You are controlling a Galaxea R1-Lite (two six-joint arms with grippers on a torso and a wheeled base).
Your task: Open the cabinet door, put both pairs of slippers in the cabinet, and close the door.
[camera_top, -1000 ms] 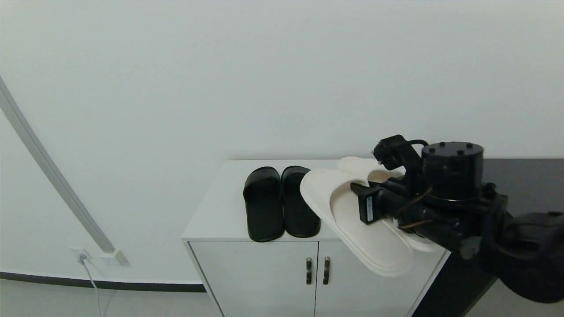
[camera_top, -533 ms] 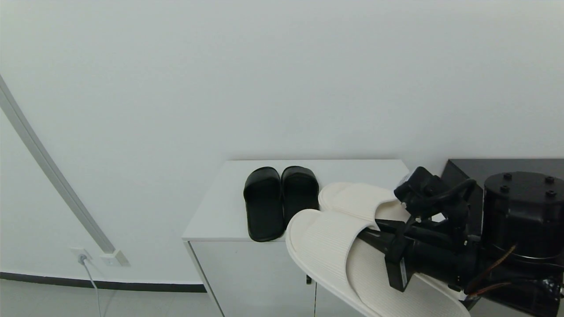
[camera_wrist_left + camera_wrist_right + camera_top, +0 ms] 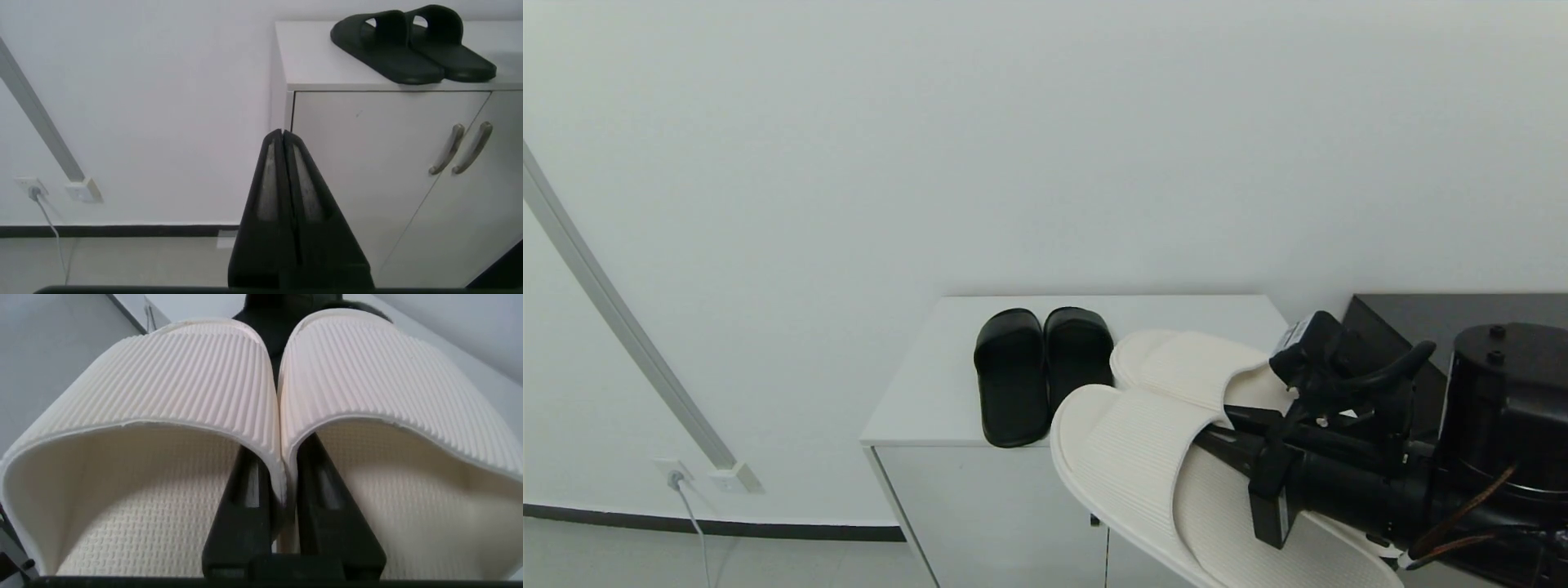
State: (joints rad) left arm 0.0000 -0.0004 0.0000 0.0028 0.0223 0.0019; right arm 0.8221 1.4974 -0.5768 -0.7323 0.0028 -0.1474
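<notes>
A pair of black slippers (image 3: 1044, 371) lies side by side on top of the white cabinet (image 3: 931, 392). My right gripper (image 3: 1217, 433) is shut on the pair of white slippers (image 3: 1143, 457), held in the air in front of the cabinet's right half and hiding most of its right door. In the right wrist view the fingers (image 3: 253, 498) pinch the two inner strap edges of the white slippers (image 3: 188, 400) together. My left gripper (image 3: 283, 143) is shut and holds nothing, low and left of the cabinet (image 3: 368, 147). Both doors are closed, with their two handles (image 3: 462, 147) side by side below the black slippers (image 3: 413, 45).
A white wall stands behind the cabinet. A slanted cable duct (image 3: 613, 318) runs down to a wall socket (image 3: 671, 474) with a cord at the lower left. A black piece of furniture (image 3: 1462, 310) adjoins the cabinet on the right. Bare floor (image 3: 122, 261) lies left of the cabinet.
My right arm has carried the white slippers off the cabinet top, toward me; over the last half second it barely shifted.
</notes>
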